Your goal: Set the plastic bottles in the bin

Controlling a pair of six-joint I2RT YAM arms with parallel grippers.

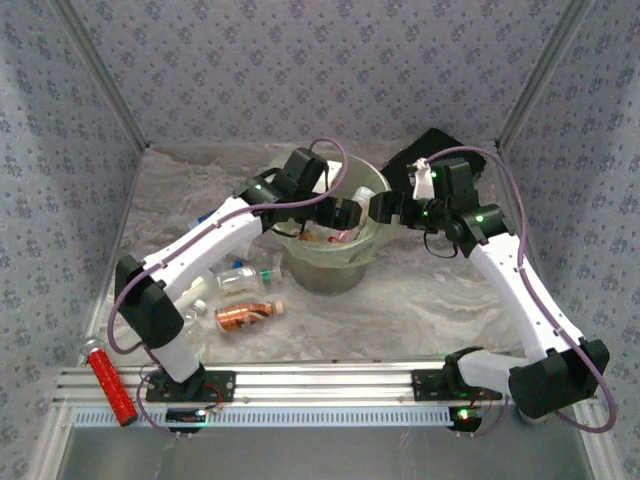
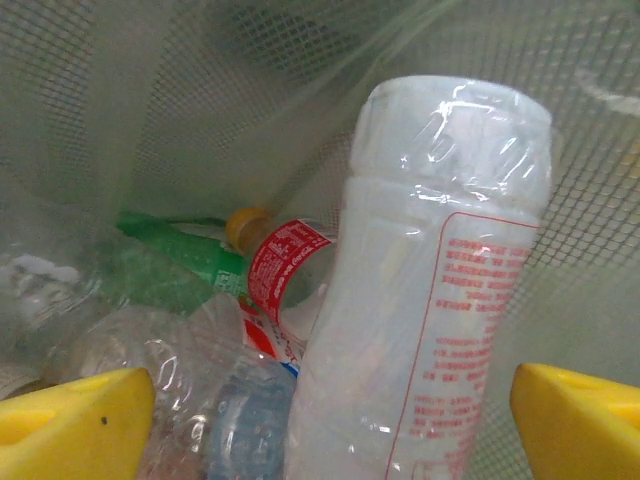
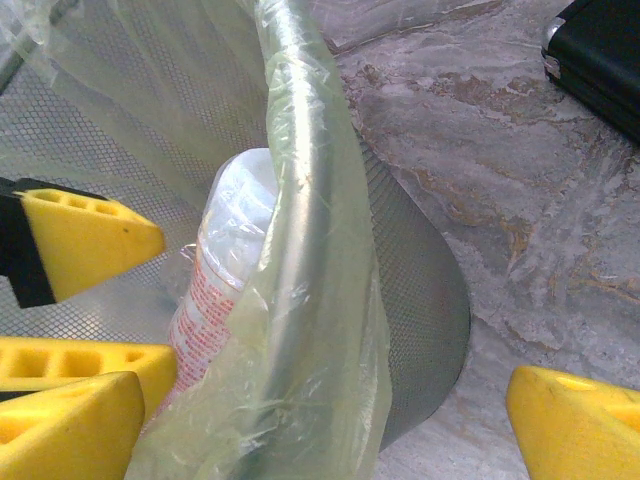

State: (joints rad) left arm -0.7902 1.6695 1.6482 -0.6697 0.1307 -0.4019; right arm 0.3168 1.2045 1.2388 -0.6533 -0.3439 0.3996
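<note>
Marbled surface (image 1: 430, 305) holds the bin (image 1: 322, 277); left claw (image 2: 330, 395) spread around a white bottle (image 2: 430, 280) inside, right claw (image 3: 330, 420) spread astride its rim.

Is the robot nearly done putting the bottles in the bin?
Partly. Several bottles already lie in the bin. A white bottle stands inside between the open left tool's fingers, not gripped. A few loose bottles wait on the table.
</note>
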